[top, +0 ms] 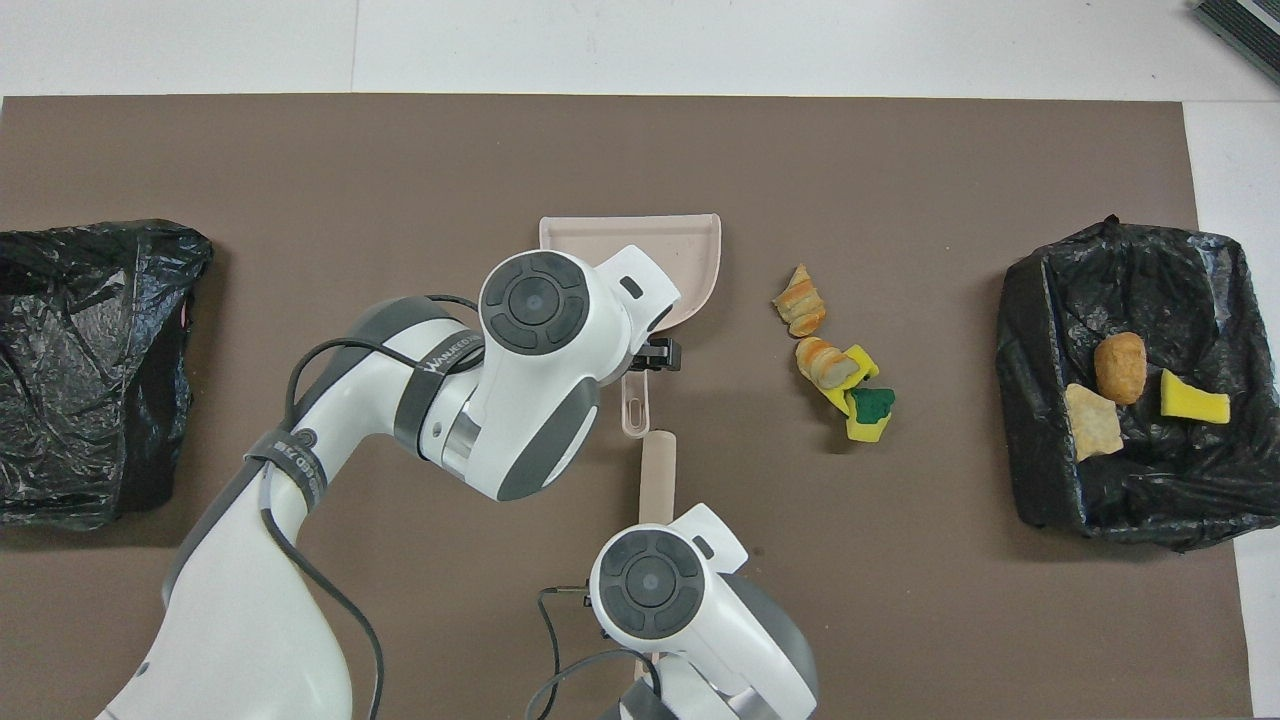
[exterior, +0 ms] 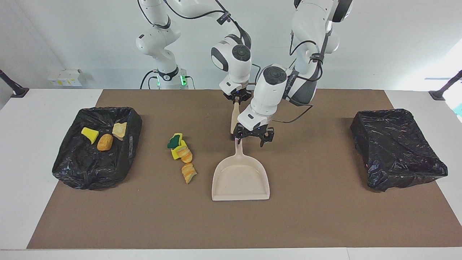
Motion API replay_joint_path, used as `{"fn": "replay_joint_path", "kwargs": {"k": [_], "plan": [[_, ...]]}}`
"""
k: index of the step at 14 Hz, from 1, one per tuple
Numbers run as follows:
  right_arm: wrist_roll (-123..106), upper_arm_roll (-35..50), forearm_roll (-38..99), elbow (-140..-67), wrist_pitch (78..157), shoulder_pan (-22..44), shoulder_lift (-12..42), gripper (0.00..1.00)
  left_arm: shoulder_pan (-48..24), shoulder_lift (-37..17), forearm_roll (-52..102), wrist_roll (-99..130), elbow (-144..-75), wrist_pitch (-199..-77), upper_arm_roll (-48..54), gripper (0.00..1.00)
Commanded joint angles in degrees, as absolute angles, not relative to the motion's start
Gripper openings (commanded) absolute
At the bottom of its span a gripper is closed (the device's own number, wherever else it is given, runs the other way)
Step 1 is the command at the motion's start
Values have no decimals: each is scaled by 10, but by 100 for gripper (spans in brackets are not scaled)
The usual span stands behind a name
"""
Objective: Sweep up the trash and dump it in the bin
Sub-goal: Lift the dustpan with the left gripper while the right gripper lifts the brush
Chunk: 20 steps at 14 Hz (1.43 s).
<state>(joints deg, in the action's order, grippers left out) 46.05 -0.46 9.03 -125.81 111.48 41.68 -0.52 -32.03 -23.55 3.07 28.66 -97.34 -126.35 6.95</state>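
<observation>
1. The left gripper [exterior: 253, 137] is hovering with spread fingers over the dustpan [exterior: 241, 180] handle; I judge it needs to descend and grasp.
2. The right gripper [exterior: 237, 97] is pinching the brush [exterior: 234, 121] handle.
3. Trash [exterior: 182, 156] is lying beside the dustpan, toward the right arm's bin [exterior: 65, 164].
4. A brown mat [exterior: 310, 216] is covering the white table [exterior: 21, 202].

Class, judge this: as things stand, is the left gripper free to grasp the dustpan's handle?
Probably yes: the left gripper sits over the dustpan handle with nothing between, though the right gripper holds a brush handle close beside.
</observation>
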Motion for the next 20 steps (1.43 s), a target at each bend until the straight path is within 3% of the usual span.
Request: {"fn": "replay_joint_path", "kwargs": {"k": [1, 2, 3, 5, 7, 13, 17, 20], "plan": [[424, -4, 99, -1267, 1069, 349, -40, 0, -330, -232, 34, 290, -986, -1259, 59, 100], [407, -4, 93, -1267, 1057, 327, -48, 0, -330, -232, 34, 290, -984, -1249, 59, 100], [390, -5, 89, -1268, 1048, 310, -58, 0, -330, -231, 35, 293, -983, -1238, 60, 72], [345, -4, 55, -1270, 1037, 255, -77, 0, -330, -229, 35, 294, -982, -1225, 60, 42], [303, -5, 34, -1267, 1031, 221, -76, 0, -330, -229, 51, 294, -981, -1226, 60, 1], [59, -4, -8, -1275, 1074, 60, -62, 0, -304, -197, 47, 253, -983, -1217, 54, 0], [32, -2, -7, -1338, 1134, 57, -58, 0, -246, -148, 47, -4, -986, -1111, 53, 0], [49, -1, 8, -1343, 1157, 57, -37, 0, -206, -115, 41, -202, -996, -1050, 52, 0]]}}
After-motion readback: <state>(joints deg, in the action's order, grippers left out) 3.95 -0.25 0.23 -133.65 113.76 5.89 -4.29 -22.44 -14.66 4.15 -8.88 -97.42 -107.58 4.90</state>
